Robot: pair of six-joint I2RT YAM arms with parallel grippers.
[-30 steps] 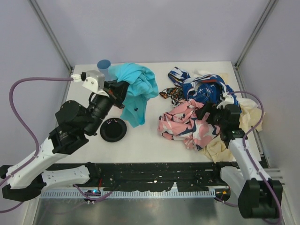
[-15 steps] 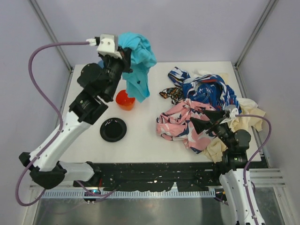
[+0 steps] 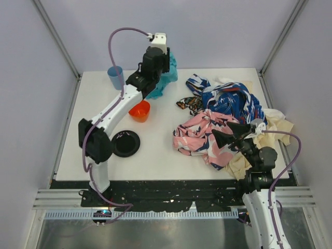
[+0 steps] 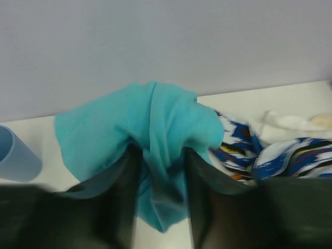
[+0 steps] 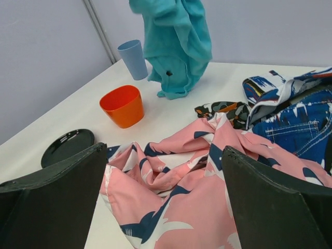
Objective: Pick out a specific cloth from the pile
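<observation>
The cloth [image 3: 165, 79], plain turquoise, hangs at the back of the table from my left gripper [image 3: 155, 58], which is shut on it. In the left wrist view the cloth [image 4: 129, 122] bunches between the dark fingers of the left gripper [image 4: 161, 161]. The right wrist view shows the cloth [image 5: 176, 41] dangling with its lower end close to the tabletop. The pile [image 3: 228, 116] of patterned fabrics lies on the right. My right gripper [image 3: 229, 136] hovers open over the pile's pink patterned garment [image 5: 207, 176], and nothing sits between the jaws of the right gripper [image 5: 165, 150].
A light blue cup [image 3: 115, 78] stands at the back left, beside the hanging cloth. An orange bowl [image 3: 139, 110] and a black plate [image 3: 125, 143] sit left of centre. Blue-white patterned fabric [image 4: 270, 150] lies just right of the left gripper. Grey walls enclose the table.
My left arm has swung up and away to the back of the table, carrying the cloth with it and uncovering the orange bowl. My right arm shifted slightly over the pile, then held still.
</observation>
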